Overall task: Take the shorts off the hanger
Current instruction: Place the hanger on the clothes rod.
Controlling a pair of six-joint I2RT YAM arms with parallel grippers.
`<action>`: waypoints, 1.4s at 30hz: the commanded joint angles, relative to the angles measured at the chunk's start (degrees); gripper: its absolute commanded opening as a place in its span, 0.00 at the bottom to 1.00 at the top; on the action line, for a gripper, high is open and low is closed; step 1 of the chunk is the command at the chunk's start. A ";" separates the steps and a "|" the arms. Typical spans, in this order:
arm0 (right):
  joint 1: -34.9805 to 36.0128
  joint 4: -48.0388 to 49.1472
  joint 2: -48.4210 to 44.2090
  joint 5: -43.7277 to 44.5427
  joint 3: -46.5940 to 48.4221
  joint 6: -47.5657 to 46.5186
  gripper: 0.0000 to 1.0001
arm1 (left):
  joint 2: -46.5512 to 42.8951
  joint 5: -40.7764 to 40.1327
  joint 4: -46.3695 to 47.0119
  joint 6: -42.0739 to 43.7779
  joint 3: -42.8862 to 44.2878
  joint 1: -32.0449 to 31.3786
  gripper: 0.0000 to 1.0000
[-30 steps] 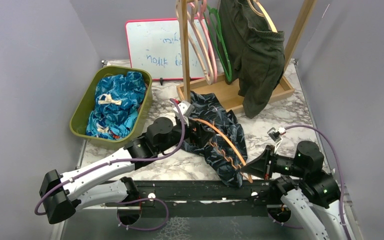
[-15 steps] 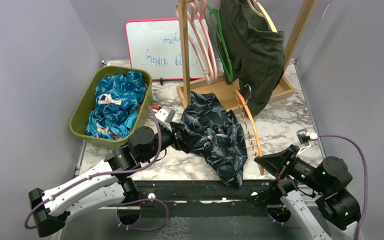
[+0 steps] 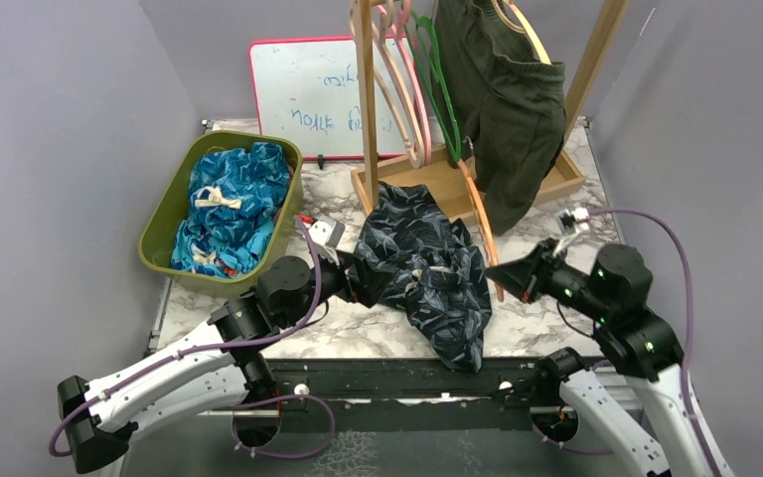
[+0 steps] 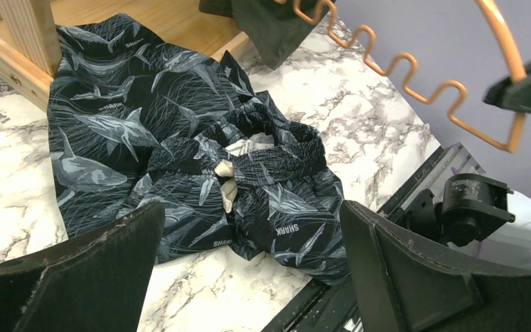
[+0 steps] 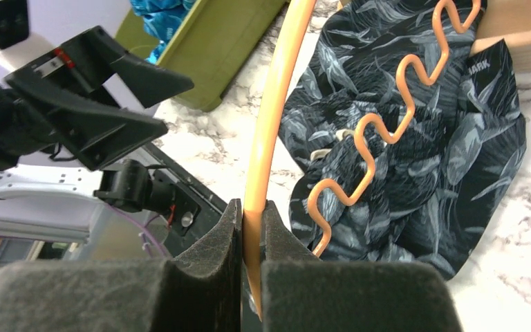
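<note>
The dark navy print shorts (image 3: 422, 270) lie crumpled on the marble table, off any hanger; they also show as shorts (image 4: 180, 152) and shorts (image 5: 415, 138) in the wrist views. My left gripper (image 3: 353, 273) stands wide open at their left edge, nothing between its fingers, the gripper (image 4: 252, 207) just short of the cloth. My right gripper (image 3: 505, 276) is shut on the bare orange hanger (image 3: 482, 231), gripper (image 5: 252, 214) pinching the hanger (image 5: 263, 131) at one end, above the shorts' right side. Dark olive shorts (image 3: 507, 99) hang on the rack.
A green bin (image 3: 159, 224) at the left holds blue print shorts (image 3: 228, 204). The wooden rack (image 3: 457, 184) stands behind, with empty pink and green hangers (image 3: 412, 79). A whiteboard (image 3: 298, 94) leans on the back wall. Grey walls close both sides.
The orange hanger has come out of the navy shorts, which lie crumpled on the table. My right arm carried the hanger back towards the rack. My left gripper opened and drew back left.
</note>
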 commanded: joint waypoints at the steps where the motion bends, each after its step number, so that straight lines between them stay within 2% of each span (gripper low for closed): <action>1: 0.27 13.45 7.84 -0.87 4.23 -4.69 0.02 | -1.12 -0.59 -0.58 -1.73 -0.90 -0.07 0.99; 8: 0.28 17.46 18.32 1.38 11.23 -6.69 0.02 | -1.47 -0.62 -1.25 -1.94 -2.36 -0.09 0.99; 15: 0.28 18.28 21.95 5.18 14.98 -7.21 0.02 | -1.64 -0.66 -1.36 -2.08 -2.99 -0.07 0.99; 19: 0.22 20.57 23.11 3.95 16.60 -7.74 0.02 | -1.58 -0.66 -1.17 -2.07 -3.30 -0.11 0.99; 30: 0.28 18.80 34.22 5.45 33.29 -6.78 0.02 | 0.98 0.47 0.10 -2.76 -4.16 -0.07 0.99; 42: 0.18 19.86 47.02 3.04 47.38 -7.58 0.02 | 2.45 0.75 0.89 -2.82 -4.15 -0.10 0.99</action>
